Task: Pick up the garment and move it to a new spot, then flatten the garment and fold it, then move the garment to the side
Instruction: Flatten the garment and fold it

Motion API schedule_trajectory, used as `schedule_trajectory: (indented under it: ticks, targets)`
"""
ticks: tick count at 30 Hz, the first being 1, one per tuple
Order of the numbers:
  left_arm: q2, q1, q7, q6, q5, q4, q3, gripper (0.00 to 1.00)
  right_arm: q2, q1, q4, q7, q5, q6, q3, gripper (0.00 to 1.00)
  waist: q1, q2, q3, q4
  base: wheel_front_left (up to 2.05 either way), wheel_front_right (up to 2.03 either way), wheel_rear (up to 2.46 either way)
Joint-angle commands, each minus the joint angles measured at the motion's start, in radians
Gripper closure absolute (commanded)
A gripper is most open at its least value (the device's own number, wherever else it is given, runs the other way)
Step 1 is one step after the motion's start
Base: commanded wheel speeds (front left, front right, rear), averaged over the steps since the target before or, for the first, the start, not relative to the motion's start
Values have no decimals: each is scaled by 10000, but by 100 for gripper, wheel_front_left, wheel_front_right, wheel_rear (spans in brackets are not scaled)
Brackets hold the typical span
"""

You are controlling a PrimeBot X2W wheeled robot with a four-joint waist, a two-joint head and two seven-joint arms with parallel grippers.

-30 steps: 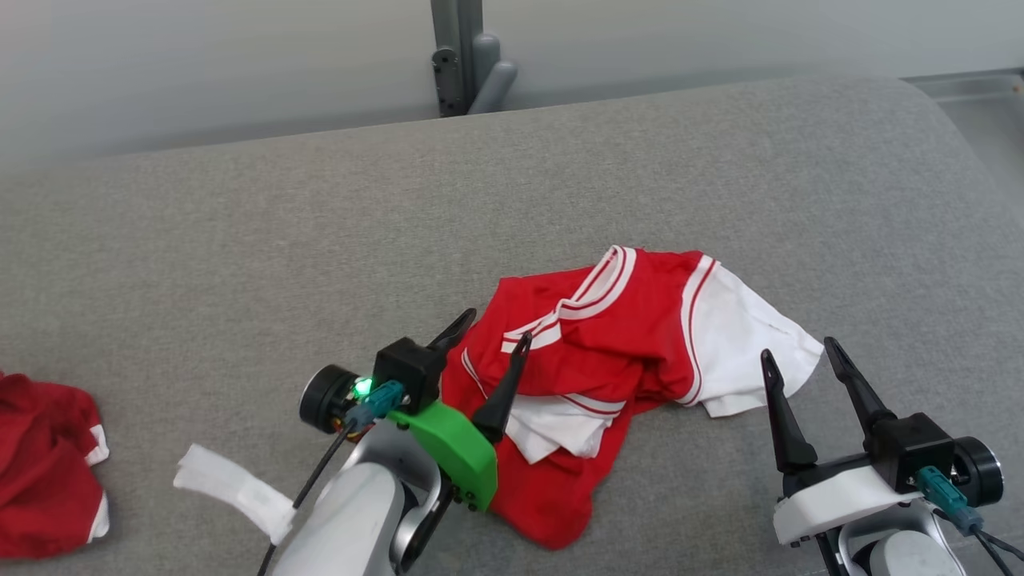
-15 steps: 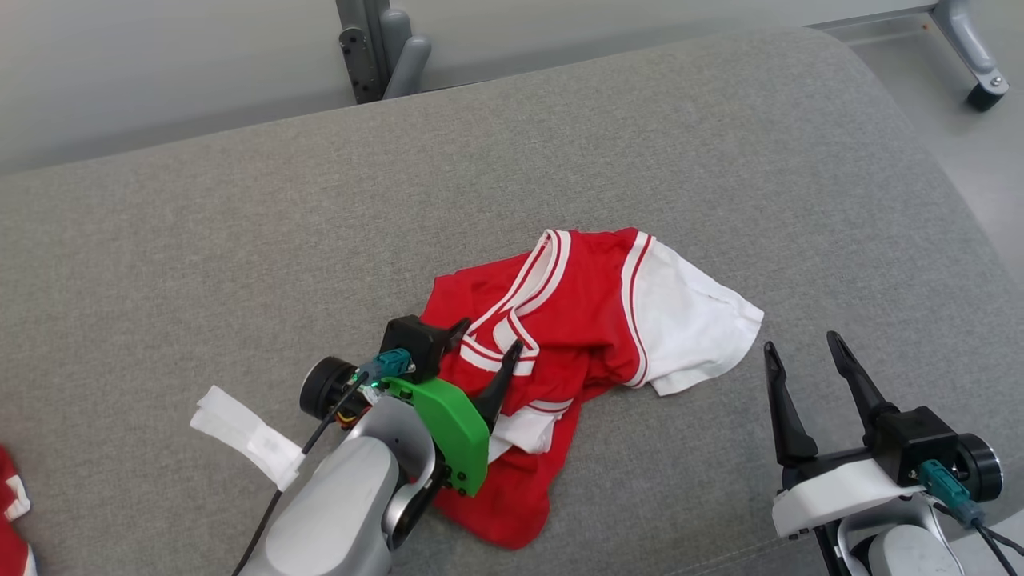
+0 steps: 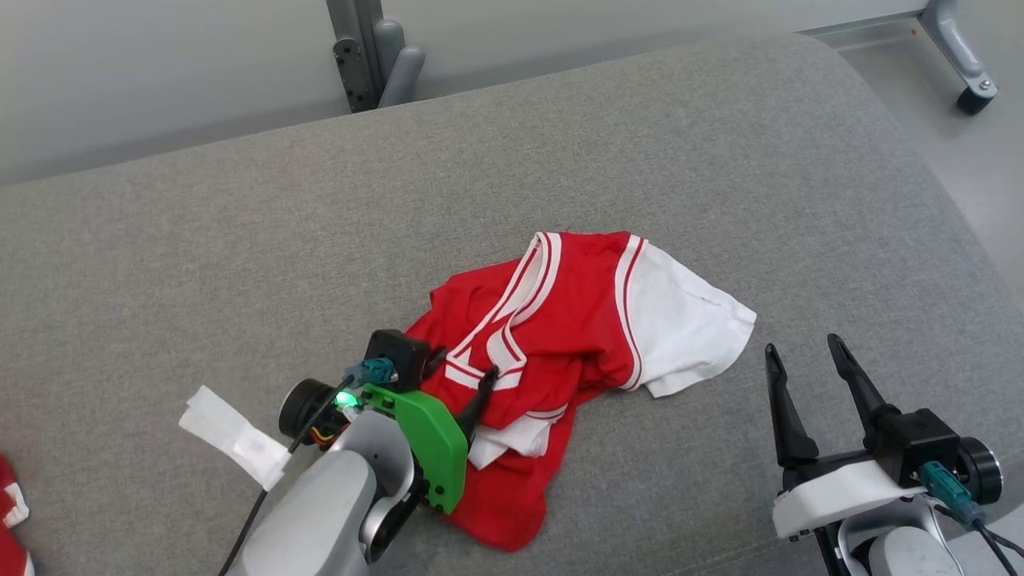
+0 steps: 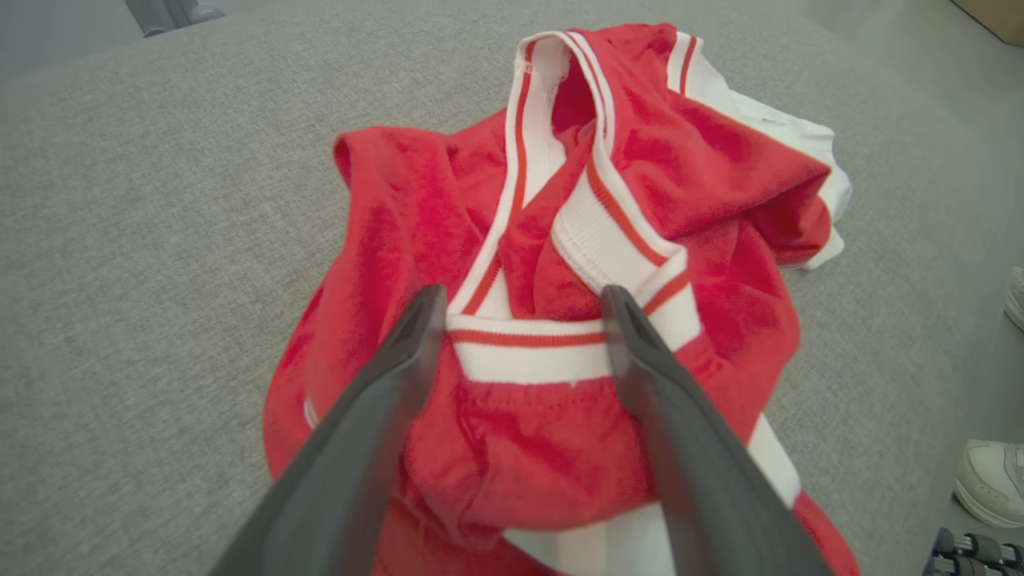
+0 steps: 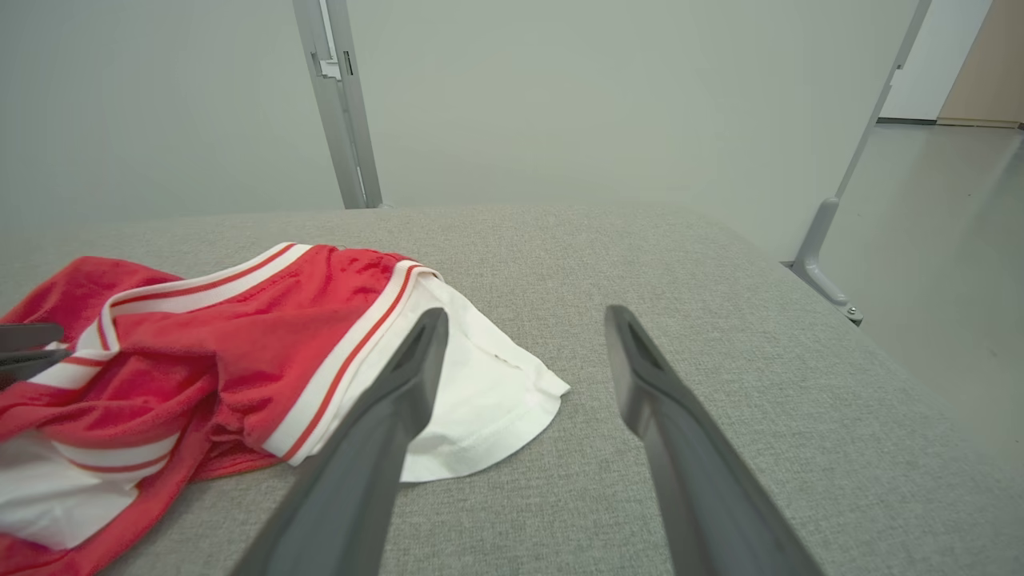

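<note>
The garment point(image 3: 560, 336), a red jersey with white sleeves and striped white trim, lies crumpled on the grey cushion point(image 3: 240, 264), near its front edge and a little right of centre. One white sleeve point(image 3: 680, 328) spreads out to the right. The left gripper point(image 3: 464, 362) is down at the garment's left side with its jaws spread wide, unclenched. In the left wrist view its fingers point(image 4: 384, 400) straddle the striped neckband point(image 4: 528, 352) without pinching it. The right gripper point(image 3: 802, 346) hangs over bare cushion just right of the sleeve, jaws likewise spread and gripping nothing. Another red cloth point(image 3: 10, 512) lies at the far left edge.
</note>
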Motion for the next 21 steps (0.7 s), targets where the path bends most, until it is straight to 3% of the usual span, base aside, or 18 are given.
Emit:
schedule_trajectory:
  ticks: [1, 11, 12, 13, 14, 15, 16, 17, 21]
  targets:
    - [100, 172, 45, 18, -61, 62, 4, 0, -9, 71, 10, -32, 23, -3, -14, 0, 0, 110, 0, 0, 0, 0, 0]
    - [109, 546, 215, -50, -511, -274, -27, 0, -7, 151, 98, -32, 80, -3, -59, 0, 0, 110, -45, 35, 0, 0, 0]
    - [96, 589, 252, -52, -576, -305, -61, 9, -7, 160, 108, -32, 73, -3, -66, 0, 0, 110, -47, 47, 0, 0, 0]
    - [96, 589, 252, -52, -576, -305, -61, 9, -7, 160, 108, -32, 73, -3, -66, 0, 0, 110, -47, 47, 0, 0, 0]
    - [90, 598, 270, -60, -641, -360, -98, 37, -8, 167, 114, -32, 68, -3, -67, 0, 0, 110, -49, 56, 0, 0, 0]
    - [85, 599, 281, -72, -686, -415, -117, 54, -8, 171, 122, -32, 64, -3, -69, 0, 0, 110, -53, 66, 0, 0, 0]
    - [67, 622, 281, -79, -759, -477, -144, 82, -8, 176, 132, -32, 57, -3, -74, 0, 0, 110, -62, 76, 0, 0, 0]
    - [41, 643, 274, -83, -813, -548, -173, 100, -8, 177, 139, -32, 49, -3, -81, 0, 0, 110, -71, 89, 0, 0, 0]
    - [-40, 609, 265, -127, -1246, -973, -116, 100, -8, 191, 162, -32, 39, -3, -89, 0, 0, 110, -125, 136, 0, 0, 0]
